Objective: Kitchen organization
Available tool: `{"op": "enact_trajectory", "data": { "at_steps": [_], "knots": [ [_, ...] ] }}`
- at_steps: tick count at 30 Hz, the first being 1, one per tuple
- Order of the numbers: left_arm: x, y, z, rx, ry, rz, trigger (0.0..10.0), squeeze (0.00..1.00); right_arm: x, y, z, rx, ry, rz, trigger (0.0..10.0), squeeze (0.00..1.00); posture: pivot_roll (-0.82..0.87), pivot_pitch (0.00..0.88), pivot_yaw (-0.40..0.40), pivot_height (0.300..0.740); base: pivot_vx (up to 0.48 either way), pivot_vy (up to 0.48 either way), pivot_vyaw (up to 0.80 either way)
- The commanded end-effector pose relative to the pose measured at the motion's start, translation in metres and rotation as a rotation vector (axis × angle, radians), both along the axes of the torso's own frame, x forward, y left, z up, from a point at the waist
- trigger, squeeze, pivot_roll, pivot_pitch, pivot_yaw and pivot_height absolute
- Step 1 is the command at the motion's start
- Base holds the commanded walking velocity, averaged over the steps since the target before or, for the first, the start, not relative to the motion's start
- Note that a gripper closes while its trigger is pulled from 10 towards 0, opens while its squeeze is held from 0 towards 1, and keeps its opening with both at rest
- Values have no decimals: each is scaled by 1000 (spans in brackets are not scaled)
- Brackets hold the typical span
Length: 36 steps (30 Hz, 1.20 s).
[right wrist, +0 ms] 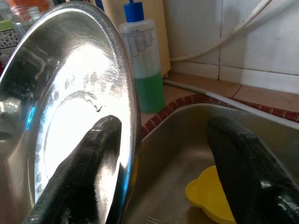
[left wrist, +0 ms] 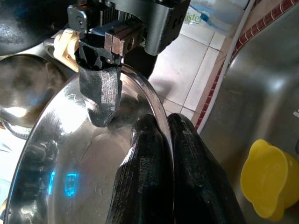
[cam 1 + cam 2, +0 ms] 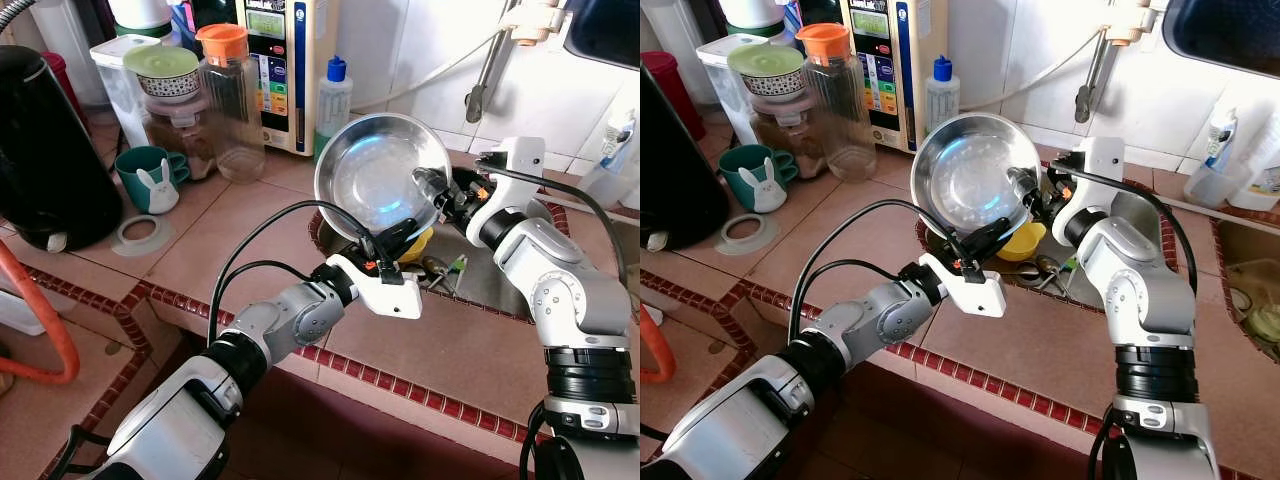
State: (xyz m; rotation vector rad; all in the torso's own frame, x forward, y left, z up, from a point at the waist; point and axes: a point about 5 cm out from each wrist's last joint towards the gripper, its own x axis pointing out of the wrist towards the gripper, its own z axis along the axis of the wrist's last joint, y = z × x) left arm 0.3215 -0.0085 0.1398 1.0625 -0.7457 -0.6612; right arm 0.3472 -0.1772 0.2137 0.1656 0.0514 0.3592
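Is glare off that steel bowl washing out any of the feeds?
Right wrist view: the steel bowl has a big blown-out white patch inside. Left wrist view: a large white glare patch and blue glints, fingers sharp against the rim. Left eye view: mild sheen, bowl readable.

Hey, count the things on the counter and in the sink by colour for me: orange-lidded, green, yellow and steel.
Orange-lidded jar: 1
Green items, the bunny mug, the soap bottle, the green-lidded tub and the green-handled tool in the sink: 4
Yellow cup in the sink: 1
Steel bowl, held by left gripper, right gripper open at its rim: 1
Total: 7, plus the steel utensils in the sink
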Motion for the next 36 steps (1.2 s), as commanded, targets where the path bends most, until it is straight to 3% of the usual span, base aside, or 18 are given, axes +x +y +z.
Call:
{"op": "enact_trajectory", "data": {
  "at_steps": [1,36],
  "knots": [
    [-6,-8,5,-9,-36,-50,10000,0,2,-7,2,-18,16,-39,0,0,37,0,13,740,0,0,0],
    [-5,-6,0,2,-20,-34,10000,0,-3,-8,-3,2,59,-27,0,0,33,0,12,740,0,0,0]
  ]
}}
